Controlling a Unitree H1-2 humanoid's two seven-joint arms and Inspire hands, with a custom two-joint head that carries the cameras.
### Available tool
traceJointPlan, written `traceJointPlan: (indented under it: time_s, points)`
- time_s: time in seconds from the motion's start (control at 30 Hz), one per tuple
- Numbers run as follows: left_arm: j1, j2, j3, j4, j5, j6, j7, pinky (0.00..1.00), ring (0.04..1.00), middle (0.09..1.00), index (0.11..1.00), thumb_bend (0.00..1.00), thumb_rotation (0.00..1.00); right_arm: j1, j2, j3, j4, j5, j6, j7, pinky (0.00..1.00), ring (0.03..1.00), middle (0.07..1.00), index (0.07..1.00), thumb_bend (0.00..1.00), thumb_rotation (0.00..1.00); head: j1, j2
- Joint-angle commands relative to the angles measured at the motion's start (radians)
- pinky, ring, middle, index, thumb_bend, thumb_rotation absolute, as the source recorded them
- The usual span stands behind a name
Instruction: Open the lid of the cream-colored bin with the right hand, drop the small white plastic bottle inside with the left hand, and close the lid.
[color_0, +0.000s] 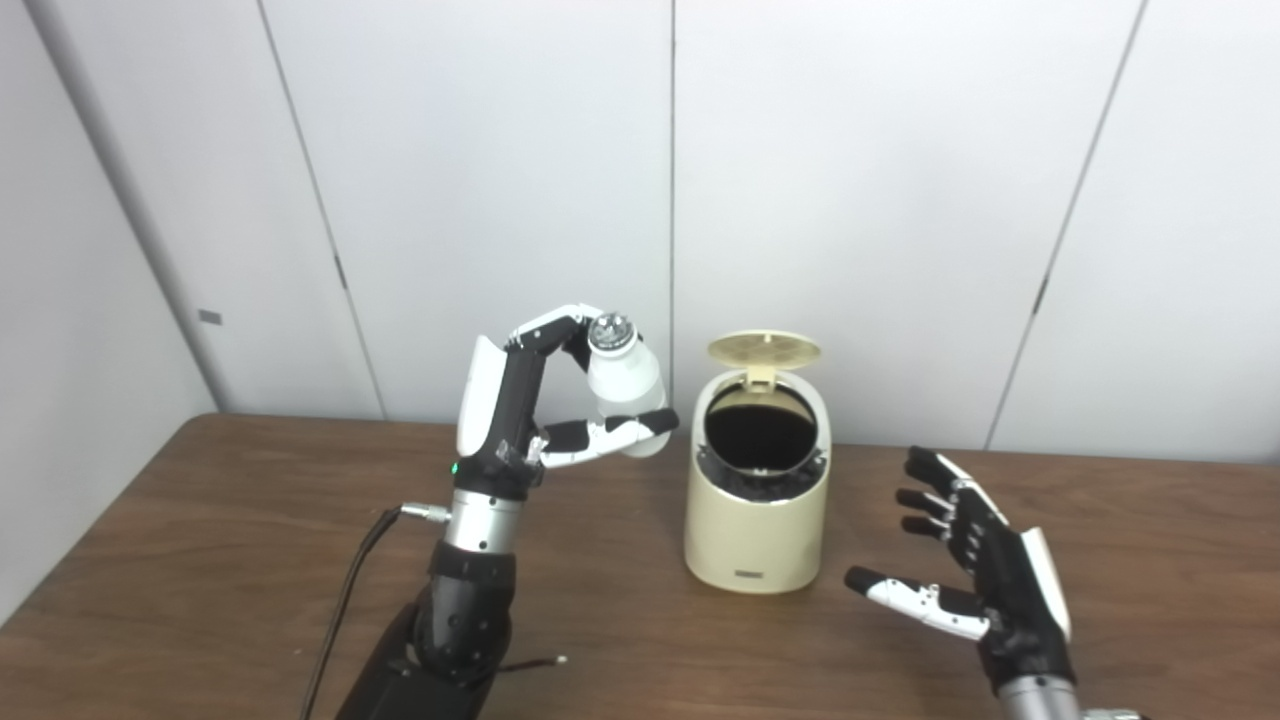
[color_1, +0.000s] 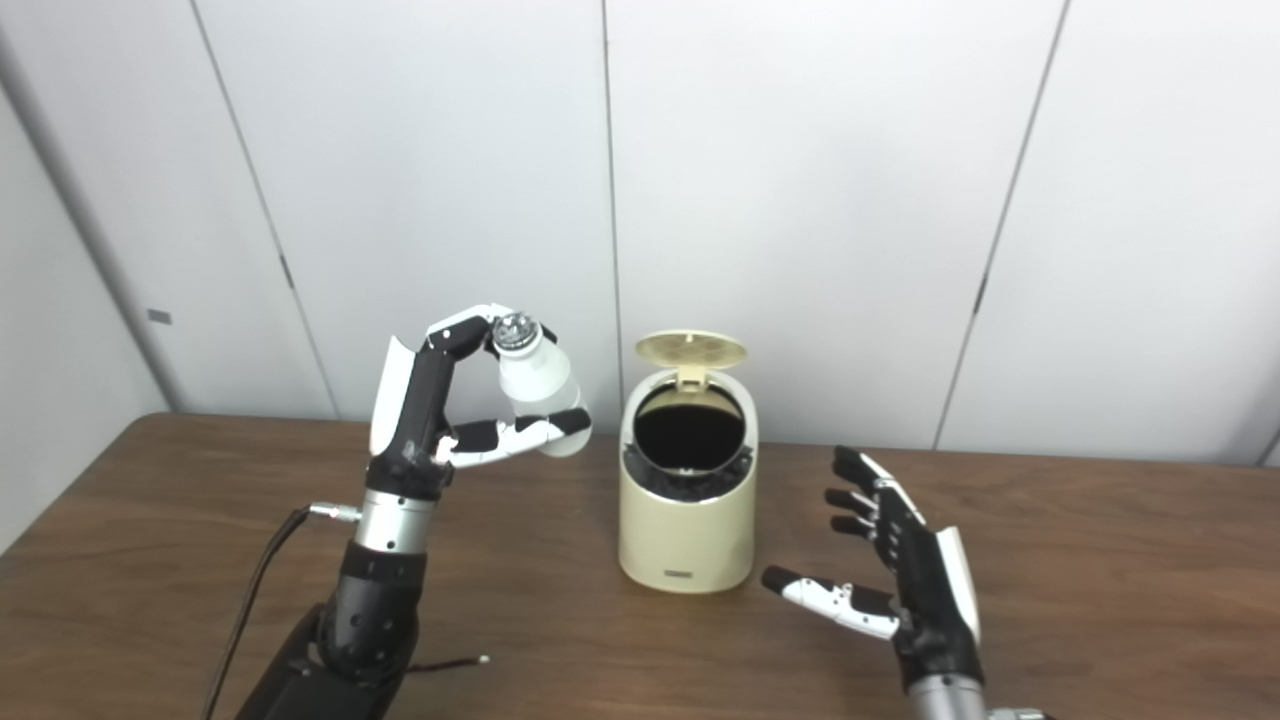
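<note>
Cream-colored bin (color_0: 757, 520) on brown table (color_0: 250, 560)

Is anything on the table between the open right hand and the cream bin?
Nothing: bare table between right hand and bin, both views.

Brown wooden table (color_0: 250, 560) bears the cream-colored bin (color_0: 757, 520).

**No readable text**

I can read nothing here. The cream-colored bin (color_0: 757, 520) carries a small dark plate low on its front, too small to make out. The white bottle (color_0: 626, 385) in my left hand (color_0: 520, 410) shows no legible label.
</note>
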Motion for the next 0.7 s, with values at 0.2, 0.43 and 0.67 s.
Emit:
traceJointPlan:
  time_s: [0.2, 0.43, 0.67]
  points:
    - [-0.122, -0.054, -0.051, 0.048, -0.011, -0.024, 0.074, 0.39, 0.431, 0.478, 0.510, 0.50, 0.00, -0.044, 0.017, 0.008, -0.010, -0.022, -0.072, -0.032, 0.71, 0.764, 0.846, 0.828, 0.81, 0.20, -0.019, -0.001]
    - [-0.149, -0.093, -0.115, 0.120, -0.031, -0.024, 0.150, 0.35, 0.411, 0.478, 0.517, 0.50, 0.00, -0.047, 0.020, 0.004, -0.002, -0.017, -0.087, -0.041, 0.72, 0.773, 0.855, 0.835, 0.81, 0.21, -0.030, 0.000]
    - [-0.170, -0.093, -0.208, 0.201, -0.001, -0.024, 0.285, 0.36, 0.408, 0.471, 0.517, 0.50, 0.00, -0.049, 0.025, 0.009, -0.004, -0.031, -0.087, -0.051, 0.71, 0.774, 0.857, 0.837, 0.80, 0.22, -0.041, 0.001]
